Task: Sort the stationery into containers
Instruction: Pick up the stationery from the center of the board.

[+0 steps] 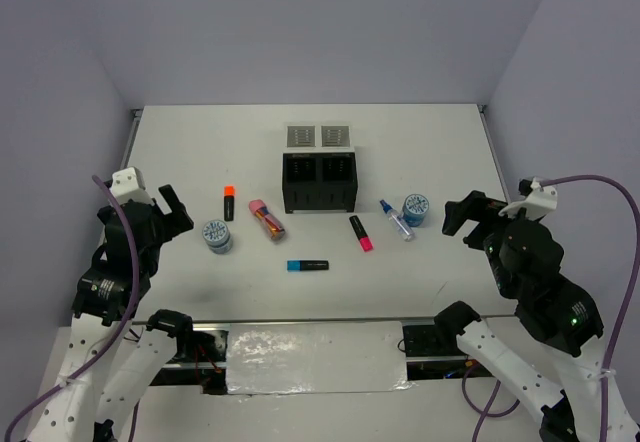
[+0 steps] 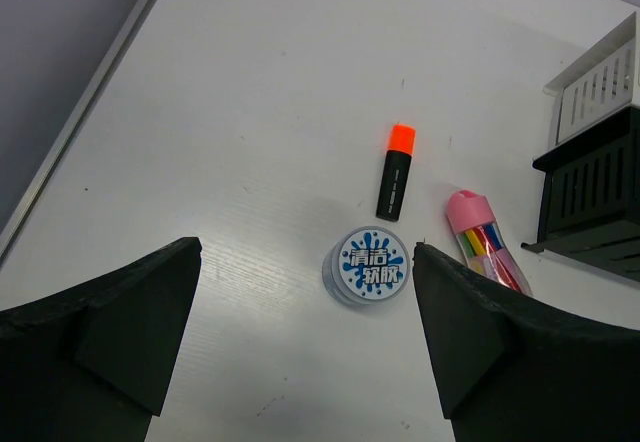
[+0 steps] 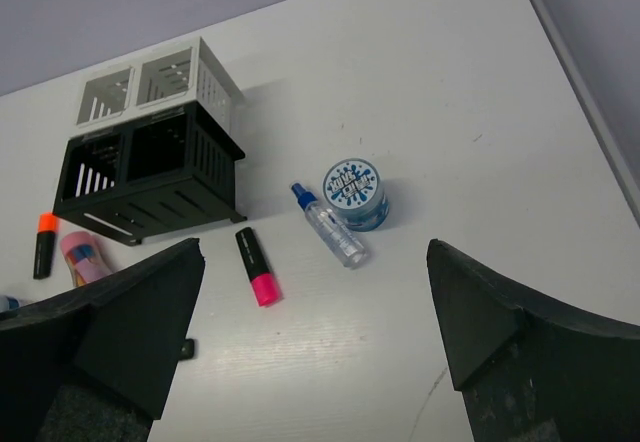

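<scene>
The black two-compartment box (image 1: 319, 182) stands mid-table with two grey trays (image 1: 318, 136) behind it. Left of it lie the orange highlighter (image 1: 229, 203), the pink-capped pen pack and a patterned tub (image 1: 216, 234). The blue highlighter (image 1: 307, 265) lies in front. Right of the box lie the pink-red highlighter (image 1: 361, 233), the blue-topped spray bottle (image 1: 396, 219) and the second tub (image 1: 416, 208). My left gripper (image 2: 306, 282) is open and empty, above and short of its tub (image 2: 369, 265). My right gripper (image 3: 313, 272) is open and empty, short of the bottle (image 3: 329, 224) and tub (image 3: 354, 192).
The table is walled at the back and both sides. In the left wrist view the orange highlighter (image 2: 396, 172) and pink-capped pen pack lie beyond the tub, with the box (image 2: 595, 187) at the right. The right wrist view shows the pink-red highlighter (image 3: 256, 266) and box (image 3: 150, 177).
</scene>
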You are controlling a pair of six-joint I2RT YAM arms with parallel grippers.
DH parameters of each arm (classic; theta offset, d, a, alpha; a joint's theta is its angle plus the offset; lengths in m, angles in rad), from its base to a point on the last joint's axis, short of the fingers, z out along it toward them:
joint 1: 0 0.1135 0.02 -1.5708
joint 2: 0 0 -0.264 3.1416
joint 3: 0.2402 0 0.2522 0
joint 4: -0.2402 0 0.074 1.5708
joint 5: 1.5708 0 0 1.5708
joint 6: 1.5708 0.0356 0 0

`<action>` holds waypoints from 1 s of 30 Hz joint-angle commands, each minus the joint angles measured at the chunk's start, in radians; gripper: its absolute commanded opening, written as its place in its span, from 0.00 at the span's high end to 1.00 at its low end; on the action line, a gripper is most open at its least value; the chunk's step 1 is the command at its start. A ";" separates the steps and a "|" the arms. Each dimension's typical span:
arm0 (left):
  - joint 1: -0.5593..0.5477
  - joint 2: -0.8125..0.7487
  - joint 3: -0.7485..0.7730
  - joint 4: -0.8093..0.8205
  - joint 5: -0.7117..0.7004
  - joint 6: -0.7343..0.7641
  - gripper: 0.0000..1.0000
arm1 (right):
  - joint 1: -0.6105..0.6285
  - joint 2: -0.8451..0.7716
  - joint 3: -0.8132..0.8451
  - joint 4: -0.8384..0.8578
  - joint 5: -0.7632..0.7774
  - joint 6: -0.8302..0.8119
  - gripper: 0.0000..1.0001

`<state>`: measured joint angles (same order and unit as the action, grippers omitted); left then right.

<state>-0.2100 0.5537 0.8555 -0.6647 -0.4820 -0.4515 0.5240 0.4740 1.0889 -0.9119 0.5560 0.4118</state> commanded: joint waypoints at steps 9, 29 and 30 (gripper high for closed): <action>0.004 0.005 0.031 0.025 -0.020 -0.010 0.01 | 0.008 0.010 0.006 0.012 0.031 0.035 0.00; 0.004 0.040 0.022 0.039 0.026 0.008 0.01 | -0.283 0.858 0.008 0.321 -0.215 -0.082 0.00; 0.006 0.041 0.020 0.042 0.032 0.011 0.01 | -0.285 0.882 0.012 0.324 -0.218 -0.085 0.00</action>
<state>-0.2100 0.5869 0.8555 -0.6643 -0.4721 -0.4496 0.2470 1.2961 1.0664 -0.6617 0.3893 0.3779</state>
